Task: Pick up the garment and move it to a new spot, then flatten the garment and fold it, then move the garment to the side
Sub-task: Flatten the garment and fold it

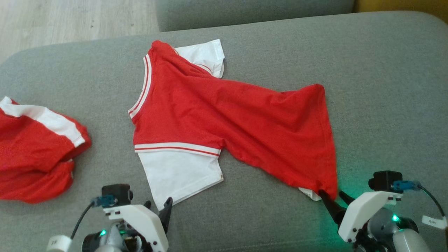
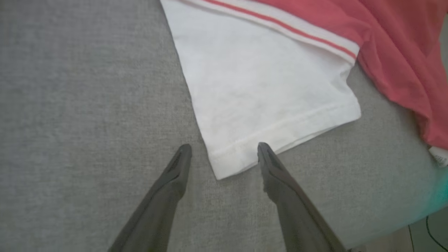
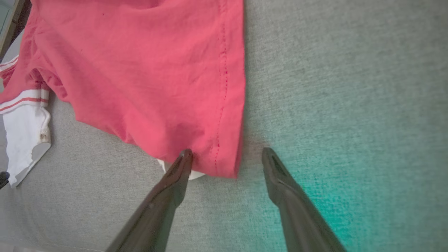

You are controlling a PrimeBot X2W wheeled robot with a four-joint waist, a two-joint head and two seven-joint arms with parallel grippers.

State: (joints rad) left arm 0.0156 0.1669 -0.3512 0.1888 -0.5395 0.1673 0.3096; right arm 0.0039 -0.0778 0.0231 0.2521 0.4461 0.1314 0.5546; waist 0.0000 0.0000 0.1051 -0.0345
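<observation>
A grey sofa cushion (image 1: 385, 87) carries a red-and-white T-shirt (image 1: 217, 115); the left hand (image 2: 224, 146) and right hand (image 3: 227, 151) gape apart, empty, at its near edge.

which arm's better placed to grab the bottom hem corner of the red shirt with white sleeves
Right, probably. The open right gripper straddles the hem corner of the red fabric shirt; the left gripper, also open, sits at the white sleeve instead.
</observation>
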